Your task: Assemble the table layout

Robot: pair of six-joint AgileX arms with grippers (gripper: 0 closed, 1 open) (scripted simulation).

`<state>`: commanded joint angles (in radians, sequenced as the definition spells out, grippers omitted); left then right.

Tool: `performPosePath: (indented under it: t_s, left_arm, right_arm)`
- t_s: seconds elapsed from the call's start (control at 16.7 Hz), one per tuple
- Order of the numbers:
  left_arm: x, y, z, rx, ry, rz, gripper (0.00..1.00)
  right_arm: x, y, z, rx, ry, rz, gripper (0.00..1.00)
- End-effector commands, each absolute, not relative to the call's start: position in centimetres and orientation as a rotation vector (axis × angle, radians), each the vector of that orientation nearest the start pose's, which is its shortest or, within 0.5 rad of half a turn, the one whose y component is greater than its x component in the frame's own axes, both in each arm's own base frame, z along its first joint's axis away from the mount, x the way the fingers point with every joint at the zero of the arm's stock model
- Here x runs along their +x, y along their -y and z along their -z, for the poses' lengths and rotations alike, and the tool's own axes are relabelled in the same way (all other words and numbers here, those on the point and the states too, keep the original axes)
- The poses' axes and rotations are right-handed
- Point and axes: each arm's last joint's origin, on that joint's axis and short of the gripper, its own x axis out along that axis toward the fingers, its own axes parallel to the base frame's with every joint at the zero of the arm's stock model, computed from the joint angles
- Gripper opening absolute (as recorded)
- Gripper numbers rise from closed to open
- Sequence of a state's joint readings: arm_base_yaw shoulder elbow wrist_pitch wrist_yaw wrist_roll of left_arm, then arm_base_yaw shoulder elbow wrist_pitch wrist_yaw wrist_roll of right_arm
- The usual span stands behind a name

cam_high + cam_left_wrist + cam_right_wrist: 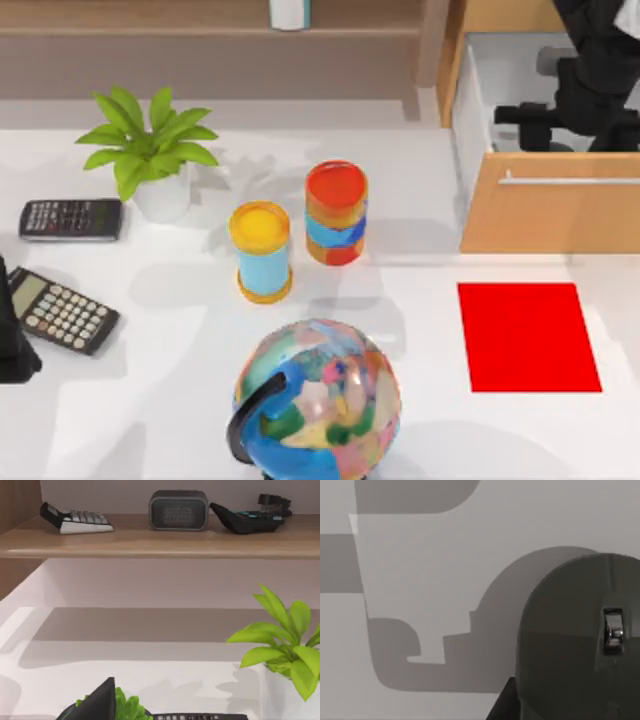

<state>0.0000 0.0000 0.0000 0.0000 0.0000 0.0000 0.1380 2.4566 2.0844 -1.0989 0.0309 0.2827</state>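
Grippers first: the right gripper (545,118) hangs at the upper right of the top view, over the open drawer (480,110) of the light wooden cabinet (550,215). Whether it is open or closed, and whether it has hold of anything, I cannot tell. Its wrist view shows a grey mouse (580,645) with a silver scroll wheel close up, lying on the pale drawer floor. The table (180,420) spreads below and to the left of this gripper, apart from it, with the cabinet between them. Just below the cabinet front, a red mat (527,336) lies flat on the table at right. Toward the centre stand a red-topped striped cylinder (337,212) and a yellow-topped blue one (261,250), near each other. A multicoloured globe (318,400) sits at the bottom centre. At upper left are a potted plant (150,150) and two calculators (70,219) (62,310). The left gripper (12,340) is parked at the left edge; I cannot tell its state either.
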Motion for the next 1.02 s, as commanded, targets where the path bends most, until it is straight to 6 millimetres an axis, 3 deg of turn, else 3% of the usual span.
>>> performPosePath:
  t_s: [0.48,0.78,1.02]
  left_arm:
    - [10.6,0.1,-16.0,0.000,0.000,0.000,1.00]
    - [10.6,0.1,-16.0,0.000,0.000,0.000,1.00]
    - [10.6,0.1,-16.0,0.000,0.000,0.000,1.00]
  right_arm:
    - [48.5,-7.3,-14.1,0.102,-1.455,0.105,0.00]
    - [46.9,-7.7,-18.2,0.085,-1.424,0.119,0.00]
    - [44.6,-8.3,-24.4,0.103,-1.289,0.113,0.00]
